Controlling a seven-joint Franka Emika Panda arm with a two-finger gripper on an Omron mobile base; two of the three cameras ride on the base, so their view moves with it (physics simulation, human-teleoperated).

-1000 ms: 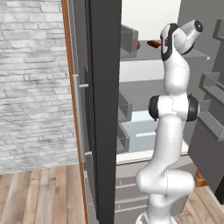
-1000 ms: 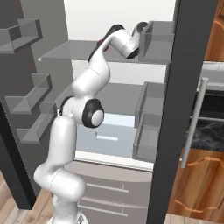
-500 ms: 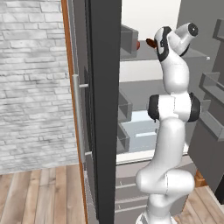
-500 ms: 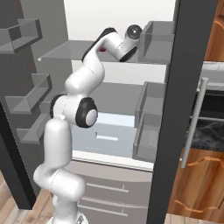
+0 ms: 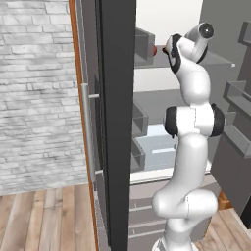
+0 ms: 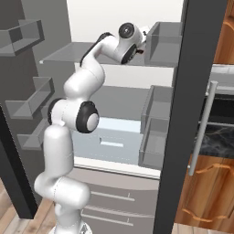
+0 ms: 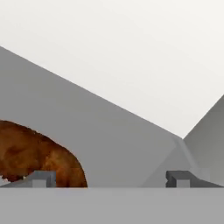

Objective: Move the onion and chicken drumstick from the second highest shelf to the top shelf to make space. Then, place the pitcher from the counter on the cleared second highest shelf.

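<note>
The end effector [image 7: 109, 178] is up at the top shelf [image 5: 215, 60] of the open fridge, its two fingertips [image 7: 40, 178] standing wide apart with the drumstick's end showing between them. In the hand view the chicken drumstick [image 7: 35, 157] lies on the grey surface just beside the left fingertip, partly in front of it, its end reaching into the gap, so it looks set down and let go. In the left base view a small red-brown spot [image 5: 155, 50] shows at shelf level just left of the wrist; I cannot tell whether that is the drumstick or the onion. The second highest shelf [image 6: 123, 98] below looks bare where it can be seen, though the arm hides part of it. To finish this release well, I judge the hand should draw straight back along its own line with the fingertips kept wide, so the left one does not drag or roll the drumstick toward the shelf edge. It should clear the side bin [image 6: 162, 43] at the right before it swings toward the worktop [image 6: 218, 137] for the pitcher.
</note>
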